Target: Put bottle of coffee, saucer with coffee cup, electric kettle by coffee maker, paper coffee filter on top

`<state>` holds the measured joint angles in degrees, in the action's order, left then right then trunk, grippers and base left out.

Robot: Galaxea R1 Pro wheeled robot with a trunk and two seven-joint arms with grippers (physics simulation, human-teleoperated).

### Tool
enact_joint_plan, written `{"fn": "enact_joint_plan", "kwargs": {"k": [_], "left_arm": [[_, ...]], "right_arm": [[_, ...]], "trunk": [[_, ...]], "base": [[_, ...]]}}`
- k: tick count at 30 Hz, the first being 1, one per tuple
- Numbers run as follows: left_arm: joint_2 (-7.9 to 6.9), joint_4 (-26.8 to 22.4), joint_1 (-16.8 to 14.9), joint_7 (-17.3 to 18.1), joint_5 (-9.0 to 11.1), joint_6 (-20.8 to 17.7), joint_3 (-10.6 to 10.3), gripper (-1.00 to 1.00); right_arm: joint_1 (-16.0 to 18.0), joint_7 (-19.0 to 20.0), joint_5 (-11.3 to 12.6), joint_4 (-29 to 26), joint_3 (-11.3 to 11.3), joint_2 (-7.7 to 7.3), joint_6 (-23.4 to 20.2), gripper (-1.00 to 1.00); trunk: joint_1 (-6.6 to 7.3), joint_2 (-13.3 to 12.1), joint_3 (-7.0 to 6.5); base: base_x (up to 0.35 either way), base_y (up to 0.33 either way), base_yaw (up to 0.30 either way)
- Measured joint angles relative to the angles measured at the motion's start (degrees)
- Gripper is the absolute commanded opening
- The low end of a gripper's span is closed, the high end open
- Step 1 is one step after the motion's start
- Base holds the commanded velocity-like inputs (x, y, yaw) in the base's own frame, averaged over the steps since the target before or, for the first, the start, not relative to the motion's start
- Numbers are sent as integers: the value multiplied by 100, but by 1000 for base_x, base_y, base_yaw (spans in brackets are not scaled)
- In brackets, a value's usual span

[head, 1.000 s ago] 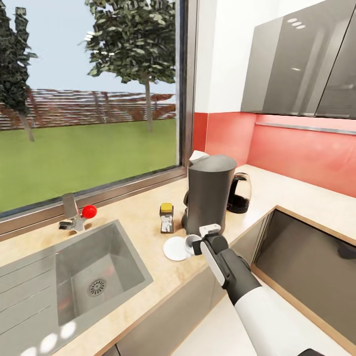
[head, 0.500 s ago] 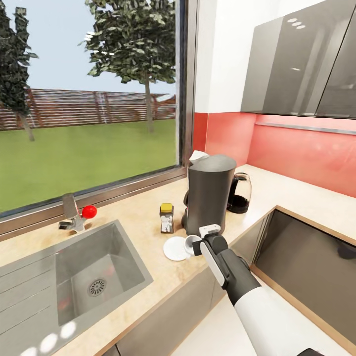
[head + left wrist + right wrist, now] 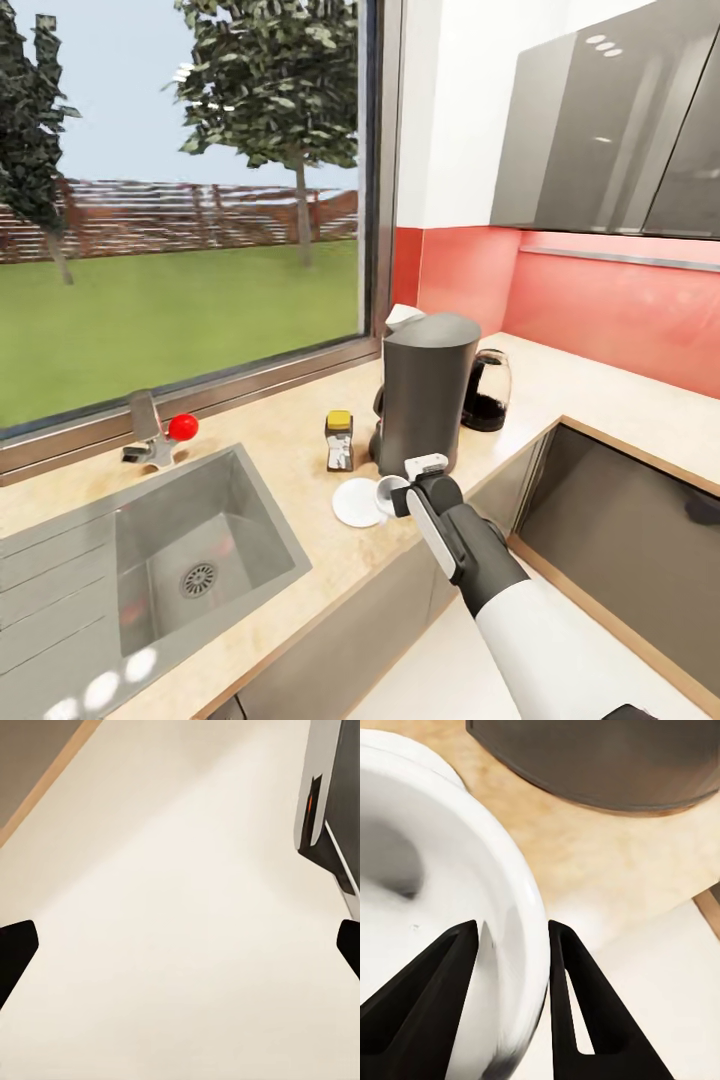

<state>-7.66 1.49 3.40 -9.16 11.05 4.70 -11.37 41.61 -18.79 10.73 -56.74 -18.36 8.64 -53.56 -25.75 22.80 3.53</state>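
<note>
Right gripper [image 3: 398, 497] sits just below frame centre in the head view, its black fingers [image 3: 446, 997] clamped on the rim of the tiny white coffee cup [image 3: 387, 493]: one inside the wall, one outside. Cup sits at the right edge of the small round flat white saucer [image 3: 356, 502]; can't tell whether it rests on it or is held just above.

Saucer lies on the light beige wood-grain countertop [image 3: 290, 470], just in front of the tall dark grey tapered coffee maker [image 3: 424, 390]. A white paper filter [image 3: 402, 316] peeks out at the drum's top rear edge. Small dark brown coffee bottle with yellow cap [image 3: 339, 441] stands just left of the drum; rounded dark glass kettle [image 3: 487, 391] just right of it.

Left gripper [image 3: 180, 945]: dark fingertips [image 3: 15, 952] spread wide at the frame edges, holding nothing, over pale floor.
</note>
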Motion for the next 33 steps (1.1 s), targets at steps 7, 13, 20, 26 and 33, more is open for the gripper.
{"fn": "enact_joint_plan", "kwargs": {"k": [7,13,20,26,33], "left_arm": [[0,0,1,-7,0,18,0,100],[0,-2,1,-4,7,64,7,100],[9,-25,1,5,11,113,22,100],[10,-183,2,14,40,238,55,100],[25,-203,2,15,46,253,61,100]], "right_arm": [[0,-1,-1,-1,0,-1,4,-100],[0,-1,4,-25,0,-1,1,-100],[0,-1,9,-63,20,3,8,-100],[0,6,9,-193,40,7,8,-100],[-1,4,7,-211,50,-1,8,-100]], "trunk": [[0,0,22],[0,0,59],[0,0,80],[0,0,81],[0,0,81]], "base": [[0,0,104],[0,0,174],[0,0,57],[0,0,4],[0,0,0]]}}
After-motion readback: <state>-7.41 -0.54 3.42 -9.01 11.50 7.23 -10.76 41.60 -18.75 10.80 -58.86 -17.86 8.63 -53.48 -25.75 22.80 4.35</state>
